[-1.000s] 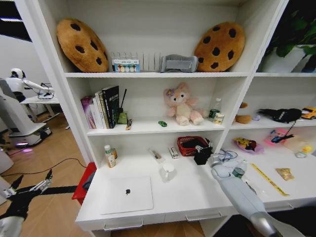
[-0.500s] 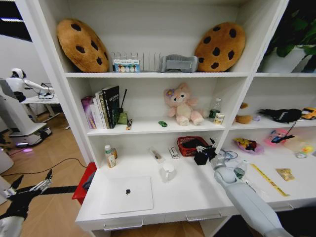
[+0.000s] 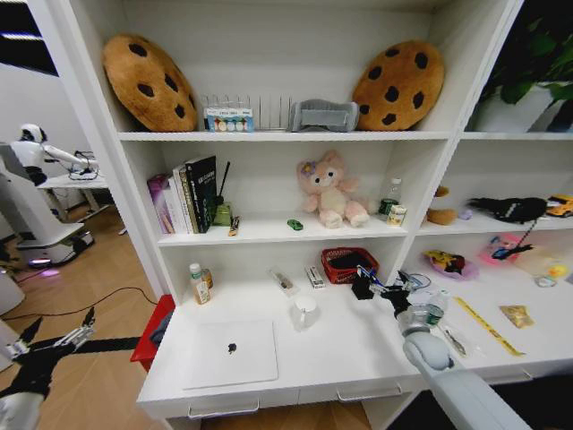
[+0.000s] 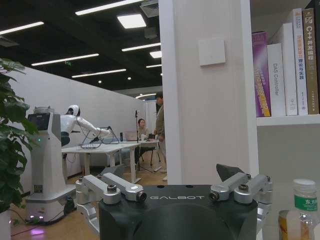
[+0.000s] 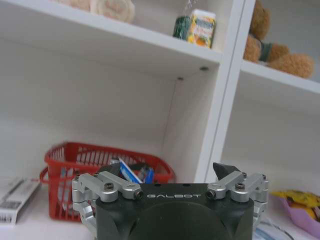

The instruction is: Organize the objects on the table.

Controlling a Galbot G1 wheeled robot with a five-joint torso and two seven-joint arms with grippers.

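The silver laptop [image 3: 231, 351] lies closed on the white table [image 3: 349, 345], front left. A tiny green toy car [image 3: 295, 224] sits on the shelf above, beside a pink plush. My right gripper [image 3: 361, 285] [image 5: 167, 170] hangs open just in front of the red basket [image 3: 346, 263] [image 5: 65, 165] at the back of the table. Blue and white pens [image 5: 131, 172] stand in a black holder in front of that basket, beyond the fingertips. Nothing is held. My left gripper [image 3: 55, 333] [image 4: 169, 172] is parked open, low and to the left of the table, off its edge.
A white cup [image 3: 304, 311] stands mid-table and two small bottles [image 3: 199, 283] at back left. A plastic bottle [image 3: 433, 309] stands close to my right wrist. Books [image 3: 190, 197] fill the left of the middle shelf. Another robot [image 3: 31, 148] stands in the room at left.
My right forearm has swung right and toward the camera. Its gripper has stayed in front of the red basket, shifting slightly right. The left arm has not moved.
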